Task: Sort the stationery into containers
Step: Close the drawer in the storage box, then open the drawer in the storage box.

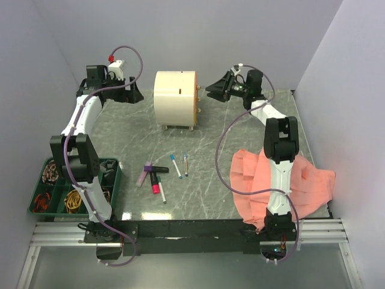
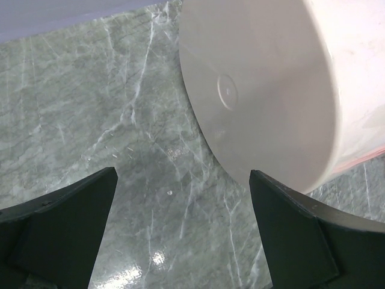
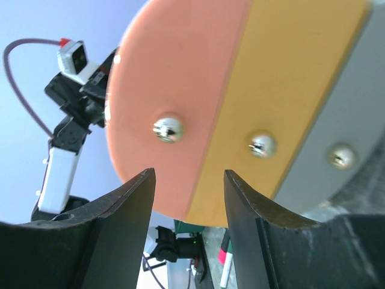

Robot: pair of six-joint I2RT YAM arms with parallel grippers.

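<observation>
The cream drum-shaped cabinet [image 1: 174, 96] stands at the back middle of the table, its drawer fronts facing right. In the right wrist view I see a salmon drawer front [image 3: 174, 78], a yellow one [image 3: 283, 78] and a grey one [image 3: 355, 120], each with a small metal knob. My right gripper [image 3: 189, 174] [image 1: 212, 90] is open just before the salmon front's knob [image 3: 168, 128], holding nothing. My left gripper [image 2: 183, 180] [image 1: 133, 94] is wide open behind the cabinet's closed back [image 2: 258, 90]. A purple marker [image 1: 143, 174], a black-and-pink marker [image 1: 156, 182] and two blue-capped white pens [image 1: 175, 165] lie mid-table.
A green compartment tray [image 1: 36, 186] with small coloured items sits at the front left beside the left arm's base. A salmon-pink cloth [image 1: 301, 186] lies crumpled at the front right under the right arm. Pale walls close in the table on three sides.
</observation>
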